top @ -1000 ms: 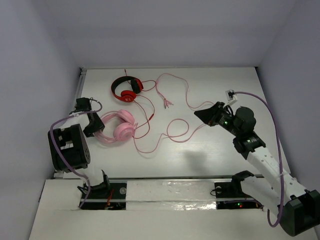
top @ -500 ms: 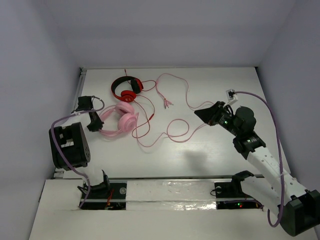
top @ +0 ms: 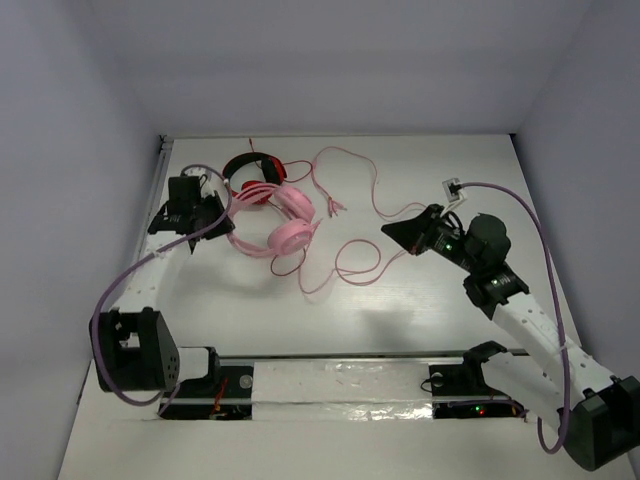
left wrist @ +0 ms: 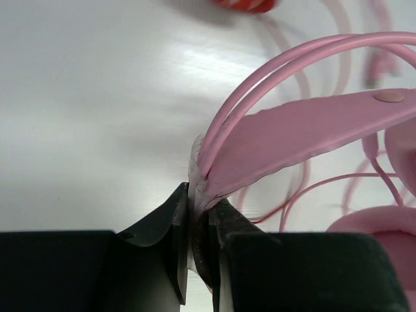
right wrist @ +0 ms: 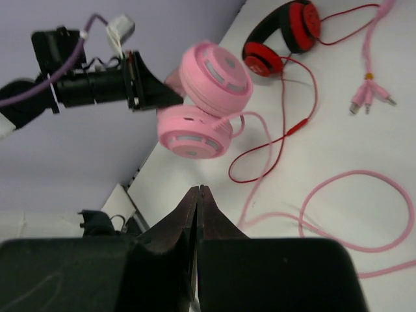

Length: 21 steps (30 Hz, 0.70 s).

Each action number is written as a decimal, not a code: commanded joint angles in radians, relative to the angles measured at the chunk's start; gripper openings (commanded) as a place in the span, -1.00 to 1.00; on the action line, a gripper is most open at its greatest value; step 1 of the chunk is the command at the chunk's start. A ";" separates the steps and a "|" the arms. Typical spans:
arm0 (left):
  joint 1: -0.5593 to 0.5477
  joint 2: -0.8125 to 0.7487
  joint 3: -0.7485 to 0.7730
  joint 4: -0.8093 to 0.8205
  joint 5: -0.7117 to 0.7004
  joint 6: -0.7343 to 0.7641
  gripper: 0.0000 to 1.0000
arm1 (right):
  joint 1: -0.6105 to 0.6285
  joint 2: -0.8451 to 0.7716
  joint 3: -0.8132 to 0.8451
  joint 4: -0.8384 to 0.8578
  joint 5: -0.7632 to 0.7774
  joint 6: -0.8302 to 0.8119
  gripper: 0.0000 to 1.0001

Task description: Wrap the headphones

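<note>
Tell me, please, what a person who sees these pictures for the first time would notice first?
The pink headphones catch the eye first: the left gripper holds them at the far left of the table, its fingers pinching the headband. Next comes their long pink cable, lying in loose loops across the middle of the table. Just behind lie the smaller red-and-black headphones.

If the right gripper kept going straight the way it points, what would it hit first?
Probably the pink headphones, held by the left gripper; the right gripper aims at them, depth unclear.
</note>
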<state>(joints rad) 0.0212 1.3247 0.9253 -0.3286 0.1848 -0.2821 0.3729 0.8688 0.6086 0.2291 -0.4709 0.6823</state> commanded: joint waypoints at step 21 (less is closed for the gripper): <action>-0.023 -0.114 0.435 0.141 0.568 -0.184 -1.00 | 0.170 0.222 0.192 0.053 -0.020 -0.288 0.61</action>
<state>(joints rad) -0.0029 1.2251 1.3331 -0.2859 0.6479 -0.3744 0.5289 1.0630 0.7513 0.2619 -0.5652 0.4477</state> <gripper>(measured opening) 0.088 0.807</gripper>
